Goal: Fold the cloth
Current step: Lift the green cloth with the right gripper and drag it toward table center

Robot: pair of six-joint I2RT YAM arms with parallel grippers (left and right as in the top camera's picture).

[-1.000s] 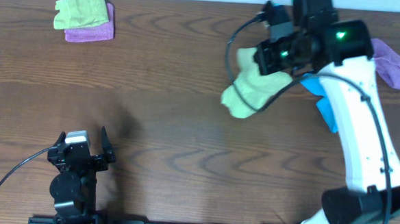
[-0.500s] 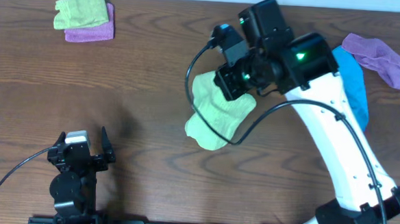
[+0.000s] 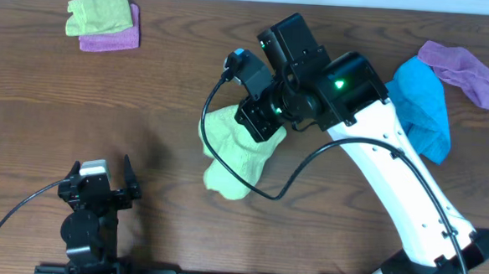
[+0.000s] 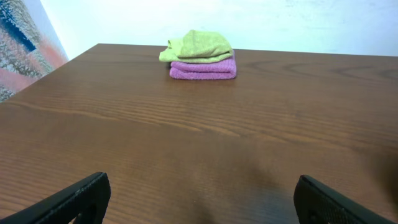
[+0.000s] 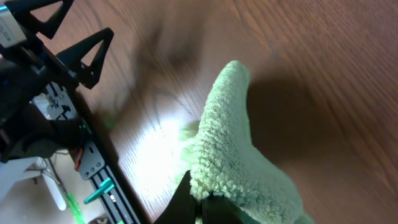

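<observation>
The right gripper (image 5: 198,208) pinched the cloth (image 3: 227,157) mid-frame, its edges rumpled. The left gripper (image 3: 102,171) stood wide at lower left, open table (image 3: 190,59) between.

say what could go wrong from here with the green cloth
The right pincer seems to grip only a thin edge of the cloth, so it may slip free. The cloth is bunched, not spread, so it could end up on the table as a wad that is hard to fold.
</observation>
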